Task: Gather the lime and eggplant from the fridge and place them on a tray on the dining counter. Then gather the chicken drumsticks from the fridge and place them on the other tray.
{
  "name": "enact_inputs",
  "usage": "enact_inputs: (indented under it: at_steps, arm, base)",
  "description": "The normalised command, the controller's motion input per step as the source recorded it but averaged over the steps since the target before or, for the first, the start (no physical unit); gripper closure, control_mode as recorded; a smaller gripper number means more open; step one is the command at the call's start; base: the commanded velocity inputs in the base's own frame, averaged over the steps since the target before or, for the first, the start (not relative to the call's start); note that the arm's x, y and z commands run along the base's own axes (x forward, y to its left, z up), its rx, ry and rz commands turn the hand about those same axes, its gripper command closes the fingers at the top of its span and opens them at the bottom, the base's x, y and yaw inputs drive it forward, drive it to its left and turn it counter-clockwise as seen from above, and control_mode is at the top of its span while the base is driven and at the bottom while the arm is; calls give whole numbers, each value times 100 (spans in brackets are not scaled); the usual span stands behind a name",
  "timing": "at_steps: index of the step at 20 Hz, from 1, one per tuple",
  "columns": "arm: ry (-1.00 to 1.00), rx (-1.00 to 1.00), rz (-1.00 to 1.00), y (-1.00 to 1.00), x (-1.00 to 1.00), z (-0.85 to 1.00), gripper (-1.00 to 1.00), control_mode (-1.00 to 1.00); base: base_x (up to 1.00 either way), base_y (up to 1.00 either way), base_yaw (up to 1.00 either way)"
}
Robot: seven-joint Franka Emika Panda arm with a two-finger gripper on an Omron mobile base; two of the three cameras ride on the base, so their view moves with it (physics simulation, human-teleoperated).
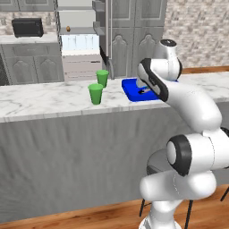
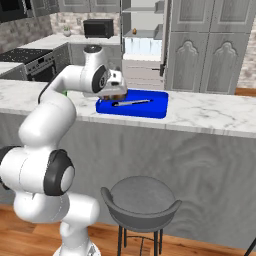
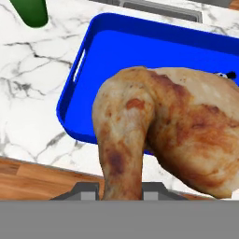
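My gripper (image 3: 120, 189) is shut on a browned chicken drumstick (image 3: 163, 135), gripping its thin end. The meat hangs over the near edge of a blue tray (image 3: 93, 70) on the marble dining counter. From the right base view the gripper (image 2: 116, 95) hovers at the tray's (image 2: 152, 109) left end. A thin dark streak lies on the tray floor; I cannot tell what it is. In the left base view the tray (image 1: 130, 89) sits partly behind my arm. The lime and the eggplant are out of view.
Two green cups (image 1: 95, 94) (image 1: 102, 77) stand on the counter (image 1: 44, 100) left of the tray. The fridge (image 2: 142, 50) stands open behind the counter. A grey stool (image 2: 142, 200) sits in front of the counter by my base.
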Motion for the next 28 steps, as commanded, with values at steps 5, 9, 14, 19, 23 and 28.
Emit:
enact_inputs:
  at_steps: [5, 9, 14, 19, 23, 28]
  arm:
    - [0, 0, 0, 0, 27, -37, 100, -100]
    - [0, 0, 0, 0, 23, -21, 100, -100]
    - [0, 0, 0, 0, 36, 0, 100, -100]
    - [0, 0, 0, 0, 42, 0, 100, -100]
    - [3, 0, 0, 0, 24, -5, 100, -100]
    - [5, 0, 0, 0, 16, -17, 100, -100]
  base:
    - [0, 0, 0]
    - [0, 0, 0]
    - [0, 0, 0]
    - [0, 0, 0]
    - [0, 0, 0]
    - [0, 0, 0]
